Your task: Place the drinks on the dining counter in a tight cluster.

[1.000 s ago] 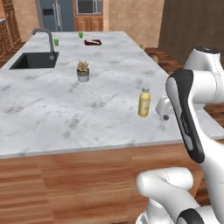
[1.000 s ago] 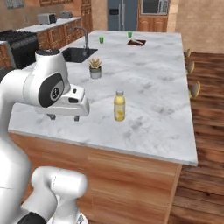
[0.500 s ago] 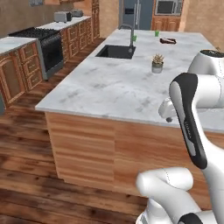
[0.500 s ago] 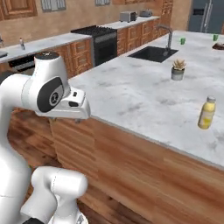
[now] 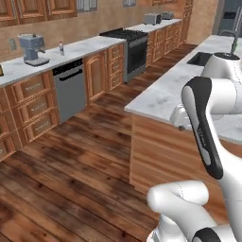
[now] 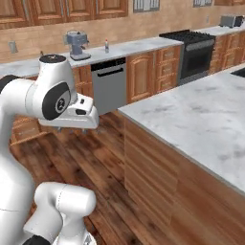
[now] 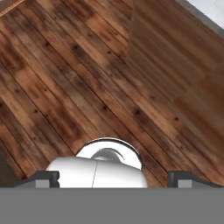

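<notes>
A small white bottle, one of the drinks, stands on the narrow wall counter beside the coffee machine. The dining counter is the marble island at the right, with its black sink and faucet far back. My gripper hangs beside the island's near corner and points down at the wooden floor. It is open, with both dark fingertips far apart and nothing between them. The bottle is far from the gripper, across the floor.
Along the wall counter stand a grey coffee machine, a dishwasher, a black stove and a toaster. Open wooden floor lies between the wall cabinets and the island.
Both base views have swung left with the base. The island top with the yellow bottle has slid off to the right and the wall counter has come into view. The gripper stays open.
</notes>
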You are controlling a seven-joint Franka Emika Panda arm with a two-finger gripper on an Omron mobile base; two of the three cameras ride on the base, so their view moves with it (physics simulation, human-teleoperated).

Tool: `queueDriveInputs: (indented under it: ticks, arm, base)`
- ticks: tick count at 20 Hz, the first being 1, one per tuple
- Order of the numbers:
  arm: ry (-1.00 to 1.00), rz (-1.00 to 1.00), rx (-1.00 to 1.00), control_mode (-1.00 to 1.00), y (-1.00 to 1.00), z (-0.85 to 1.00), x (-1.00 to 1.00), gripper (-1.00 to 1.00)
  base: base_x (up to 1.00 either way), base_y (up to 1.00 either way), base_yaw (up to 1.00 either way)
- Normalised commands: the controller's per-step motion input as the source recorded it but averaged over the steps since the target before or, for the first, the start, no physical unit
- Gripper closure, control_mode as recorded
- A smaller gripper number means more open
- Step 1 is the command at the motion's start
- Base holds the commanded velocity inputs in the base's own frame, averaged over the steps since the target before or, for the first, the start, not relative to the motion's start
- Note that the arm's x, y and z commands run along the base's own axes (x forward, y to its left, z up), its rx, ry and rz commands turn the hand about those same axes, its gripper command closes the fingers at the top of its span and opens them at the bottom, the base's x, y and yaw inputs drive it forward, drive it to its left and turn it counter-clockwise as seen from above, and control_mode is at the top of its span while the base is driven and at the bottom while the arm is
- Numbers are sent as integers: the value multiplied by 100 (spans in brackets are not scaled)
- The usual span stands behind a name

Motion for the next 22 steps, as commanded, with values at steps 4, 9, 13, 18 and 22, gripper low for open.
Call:
queueDriveInputs:
  ticks: [4, 9, 13, 18, 22]
  arm:
    - [0, 0, 0, 100, 0, 0, 0, -100]
    - [0, 0, 0, 100, 0, 0, 0, -100]
    - [0, 0, 0, 100, 0, 0, 0, -100]
    - [0, 0, 0, 100, 0, 0, 0, -100]
    - [0, 0, 0, 100, 0, 0, 0, -100]
  base:
    - [41, 78, 31]
    - [70, 49, 16]
    - [100, 43, 3]
    - [95, 34, 0]
    - [79, 13, 2]
